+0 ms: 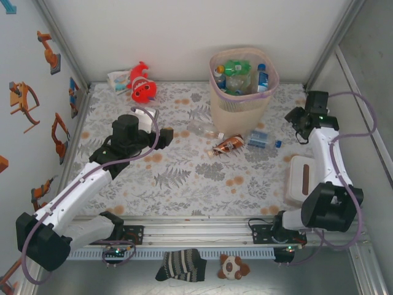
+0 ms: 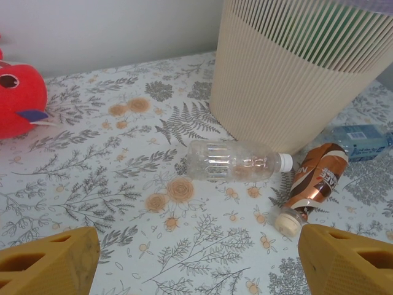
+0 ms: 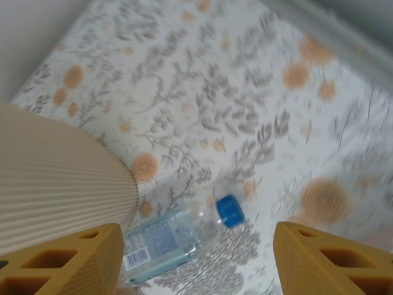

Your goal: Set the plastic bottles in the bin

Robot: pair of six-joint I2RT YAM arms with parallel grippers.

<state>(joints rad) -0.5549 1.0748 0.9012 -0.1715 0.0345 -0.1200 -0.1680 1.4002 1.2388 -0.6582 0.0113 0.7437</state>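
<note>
A striped black-and-white sock [image 1: 181, 265] and a small brown-and-white plush toy [image 1: 234, 267] lie nearest, before the metal rail [image 1: 196, 222]. The bench [image 1: 184, 178] wears a pale cloth printed with grey ferns and orange blossoms, boxed in by white walls [image 1: 184, 37]. At the back stands the ribbed beige plastic bin [image 1: 239, 109], several bottles [image 1: 236, 74] inside. At its foot lie a clear white-capped bottle [image 2: 233, 161], a glossy brown bottle [image 2: 316, 178] and a clear blue-capped bottle [image 3: 178, 236]. The left claw [image 2: 199, 246] and the right claw [image 3: 198, 243] both stand apart, empty. A red fish plush [image 1: 142, 83] rests far left.
</note>
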